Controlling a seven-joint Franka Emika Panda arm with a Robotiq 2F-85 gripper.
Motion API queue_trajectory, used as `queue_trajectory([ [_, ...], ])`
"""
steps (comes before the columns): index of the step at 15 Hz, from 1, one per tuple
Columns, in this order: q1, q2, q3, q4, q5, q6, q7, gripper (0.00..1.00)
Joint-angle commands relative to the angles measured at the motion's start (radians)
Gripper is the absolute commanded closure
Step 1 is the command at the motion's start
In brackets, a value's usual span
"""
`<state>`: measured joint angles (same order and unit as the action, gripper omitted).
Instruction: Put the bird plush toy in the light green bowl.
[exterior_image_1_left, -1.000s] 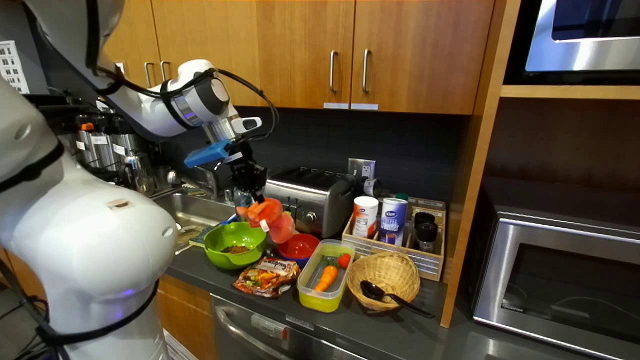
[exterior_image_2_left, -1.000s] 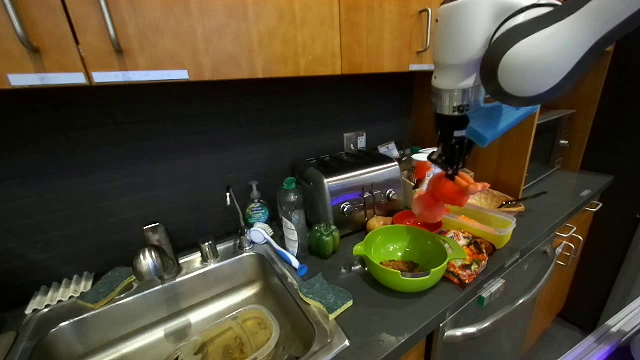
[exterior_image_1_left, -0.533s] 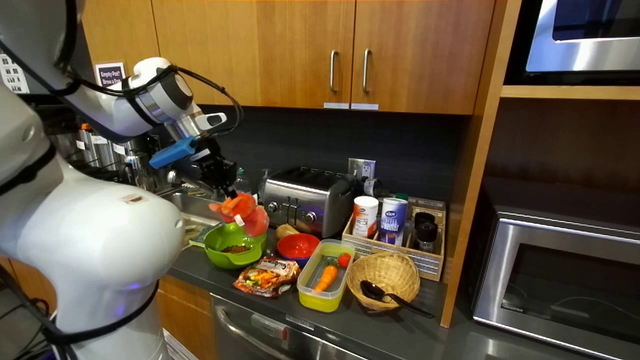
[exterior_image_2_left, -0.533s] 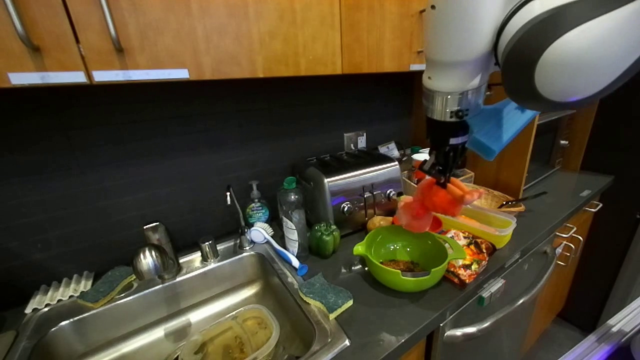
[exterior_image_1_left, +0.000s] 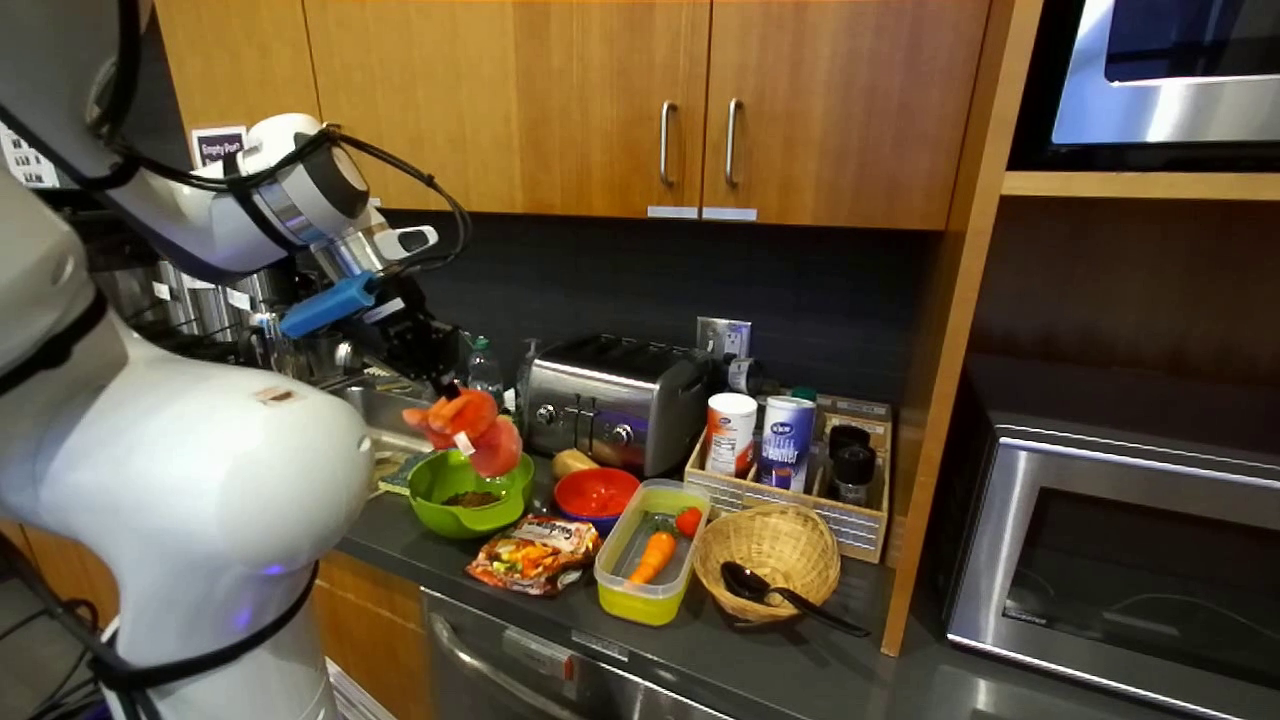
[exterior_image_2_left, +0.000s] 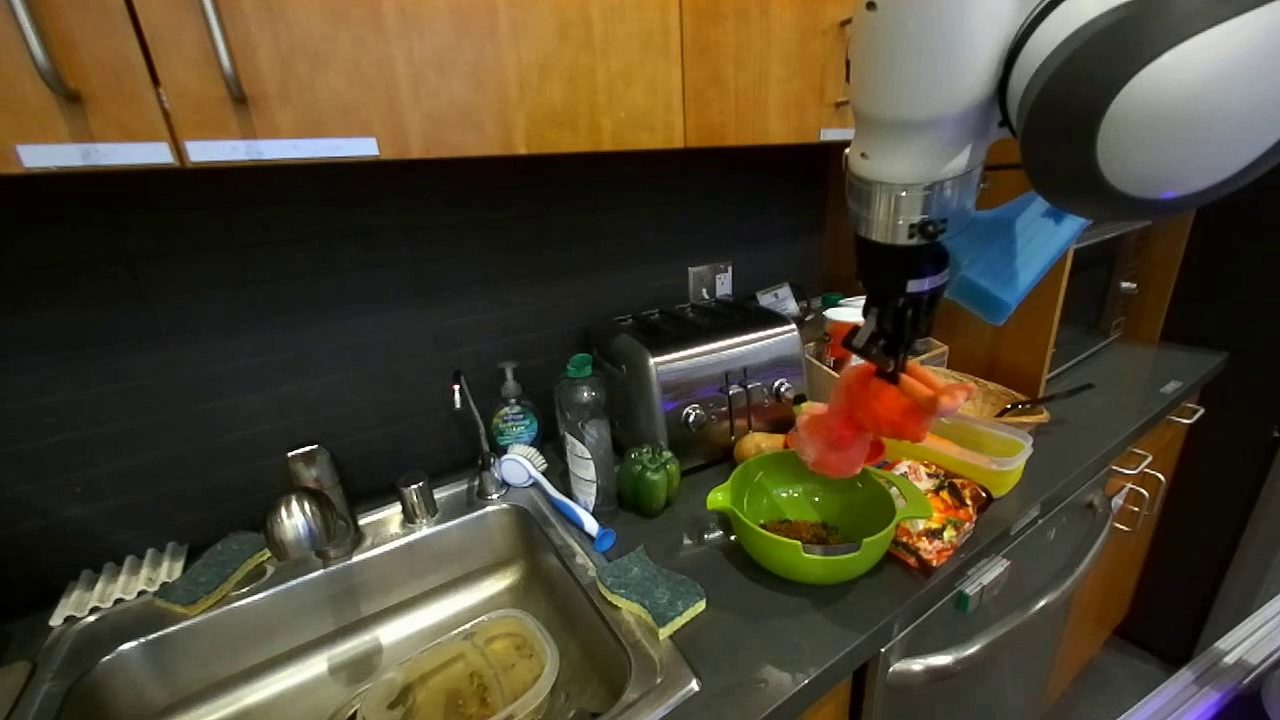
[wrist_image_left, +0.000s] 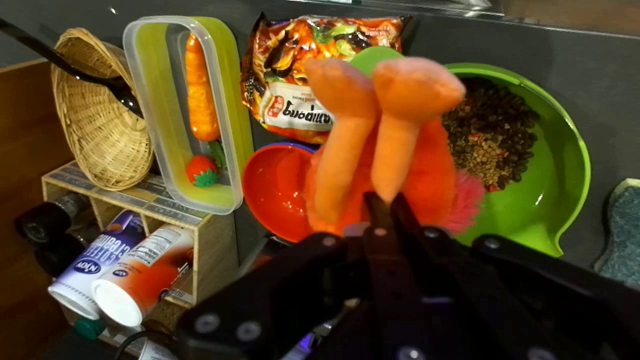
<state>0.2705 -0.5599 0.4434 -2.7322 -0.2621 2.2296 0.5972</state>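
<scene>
Arm (exterior_image_1_left: 205, 460) is reaching farther left than a second ago. Toaster (exterior_image_1_left: 605, 400) is standing far, light green bowl (exterior_image_2_left: 800, 568) nearer. Bird plush toy (exterior_image_2_left: 870, 408) is hanging over the bowl's far rim in both exterior views; can't tell if it's touching. Claw (wrist_image_left: 386, 200) is pinching it, fingers (wrist_image_left: 376, 217) nearly together.

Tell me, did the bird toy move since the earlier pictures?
Yes. In an exterior view, the bird toy has moved left across the picture, away from the toaster and towards the light green bowl.
</scene>
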Motion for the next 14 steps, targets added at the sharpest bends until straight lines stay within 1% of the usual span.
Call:
queue_trajectory([
  [1, -0.012, 0.047, -0.047, 0.020, 0.051, -0.008, -0.099, 0.99],
  [5, -0.038, 0.120, -0.065, 0.039, 0.076, -0.015, -0.149, 0.99],
  [10, -0.052, 0.187, -0.071, 0.063, 0.079, -0.019, -0.157, 0.99],
  [11, -0.052, 0.194, -0.072, 0.067, 0.079, -0.021, -0.154, 0.70],
  [12, -0.052, 0.200, -0.072, 0.071, 0.079, -0.023, -0.153, 0.69],
  [14, -0.054, 0.211, -0.073, 0.079, 0.076, -0.020, -0.150, 0.59],
])
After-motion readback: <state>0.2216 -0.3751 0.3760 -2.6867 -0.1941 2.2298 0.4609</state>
